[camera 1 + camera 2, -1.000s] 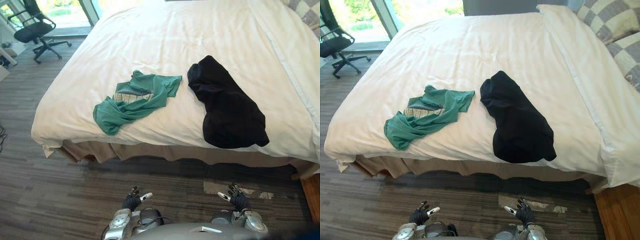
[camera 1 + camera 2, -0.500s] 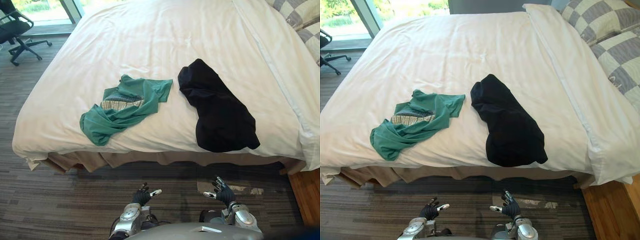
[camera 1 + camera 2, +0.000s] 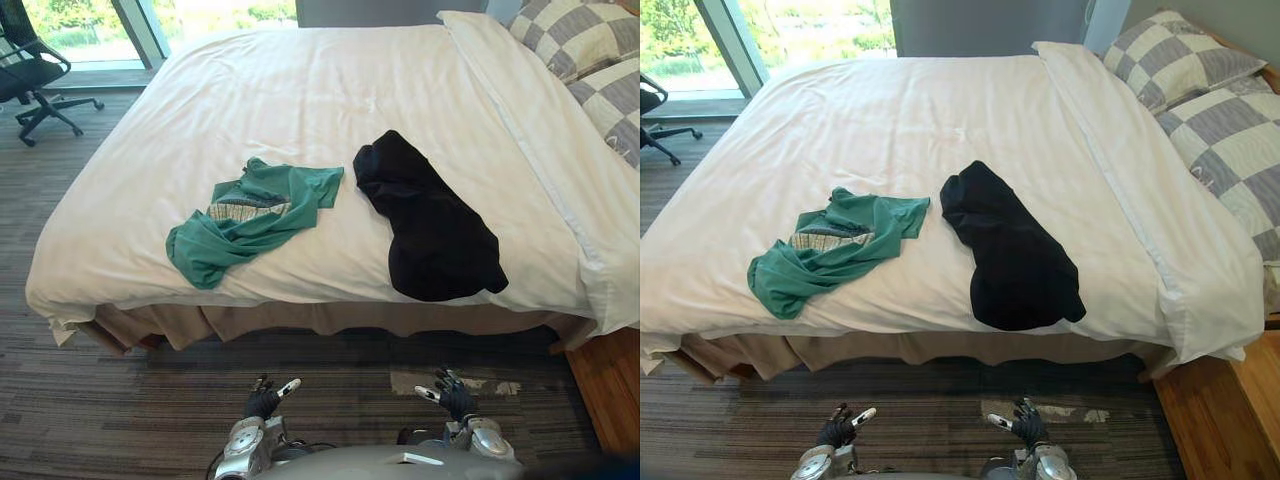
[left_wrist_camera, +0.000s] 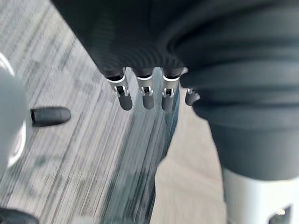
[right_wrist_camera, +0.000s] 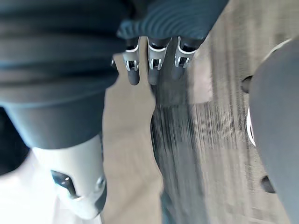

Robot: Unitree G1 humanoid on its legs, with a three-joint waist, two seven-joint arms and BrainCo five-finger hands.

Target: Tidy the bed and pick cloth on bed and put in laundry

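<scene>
Green shirt and black garment await pickup on the bed; left hand and right hand hover low, fingers apart, empty.

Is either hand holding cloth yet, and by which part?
Nothing is held. The left hand and right hand are open above the floor; green cloth and black cloth lie on the bed.

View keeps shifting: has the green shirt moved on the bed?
No. The green shirt keeps its place beside the black cloth on the bed; the camera moved.
</scene>
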